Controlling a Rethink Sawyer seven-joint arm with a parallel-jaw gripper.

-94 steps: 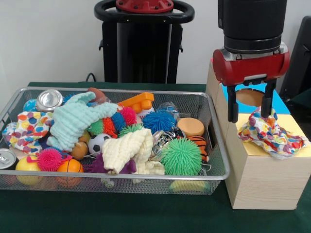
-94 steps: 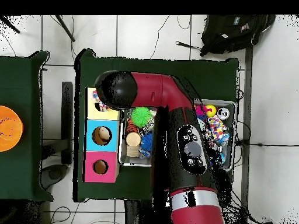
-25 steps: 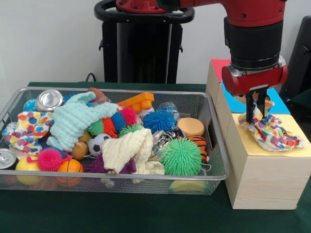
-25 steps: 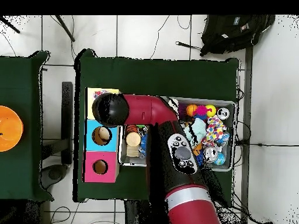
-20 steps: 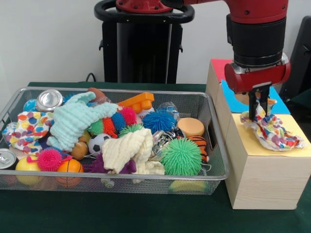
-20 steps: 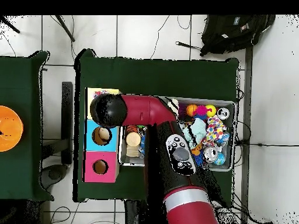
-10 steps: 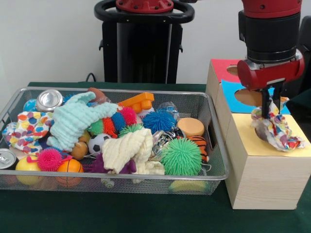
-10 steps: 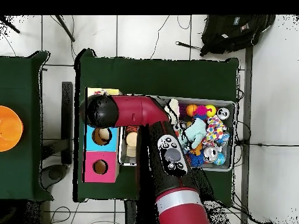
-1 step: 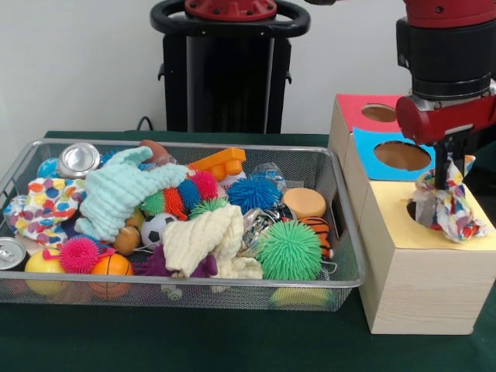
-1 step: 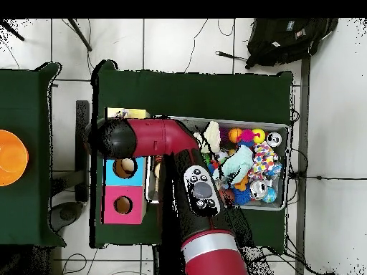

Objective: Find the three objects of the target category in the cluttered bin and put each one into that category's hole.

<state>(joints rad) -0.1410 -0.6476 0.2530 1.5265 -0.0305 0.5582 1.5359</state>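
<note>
The jaws (image 9: pixel 449 172) are pressed together on a bunch of the multicoloured dotted cloth (image 9: pixel 447 208), pinching its top so the fabric hangs and crumples directly beneath them. The cloth's lower folds rest on the yellow top (image 9: pixel 413 230) of the wooden box (image 9: pixel 418 283), partly covering the dark hole (image 9: pixel 411 209) that shows just at its left edge. Behind the jaws on the same box lie the blue panel (image 9: pixel 391 155) and, farther back, the red panel (image 9: pixel 370 113), each with an uncovered round hole. Well to the left of the jaws on the green bench (image 9: pixel 194 341) stands the wire bin (image 9: pixel 341 232), crowded with spiky balls, cloths, cans and small sports balls; a second dotted cloth (image 9: pixel 46 209) lies at its far left end.
</note>
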